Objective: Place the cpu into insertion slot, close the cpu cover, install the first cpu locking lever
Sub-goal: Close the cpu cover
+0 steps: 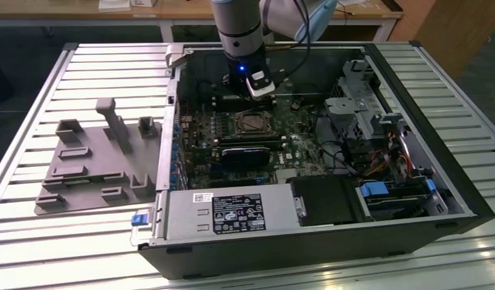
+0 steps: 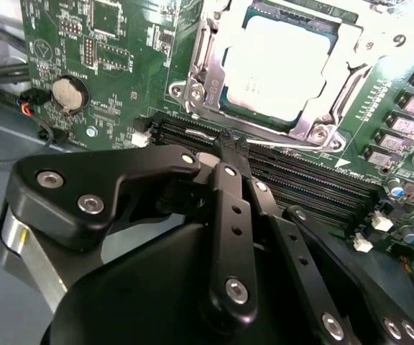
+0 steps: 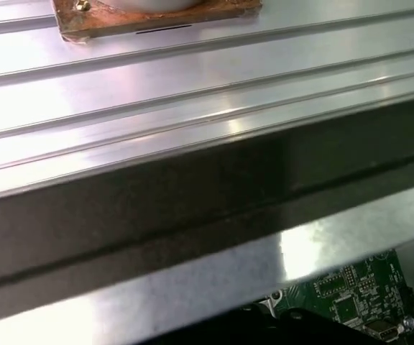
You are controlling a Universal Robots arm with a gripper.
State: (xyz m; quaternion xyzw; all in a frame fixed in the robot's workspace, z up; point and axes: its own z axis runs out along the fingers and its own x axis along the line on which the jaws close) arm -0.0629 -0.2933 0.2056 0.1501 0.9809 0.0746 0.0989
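Black claw (image 2: 232,144), fingertips pressed together with nothing visible between them, reaching into an open computer case (image 1: 440,181). Just beyond its tips lies the cpu (image 2: 279,61), a flat silver-grey square seated in the insertion slot (image 1: 238,124). The cpu cover (image 2: 311,131) appears to lie down around it as a metal frame, leaving the chip's face showing through the window. The chip looks light, thin and stiff, with a smooth face likely to slip and an underside easily damaged, so its bare edges are the safest hold. The cover looks like thin sheet metal, better pressed on its frame than near the window. Long black memory slots (image 2: 300,180) cross the green circuit board (image 2: 106,43) right beneath the fingertips. The case rests on a slatted metal desk (image 1: 70,241)
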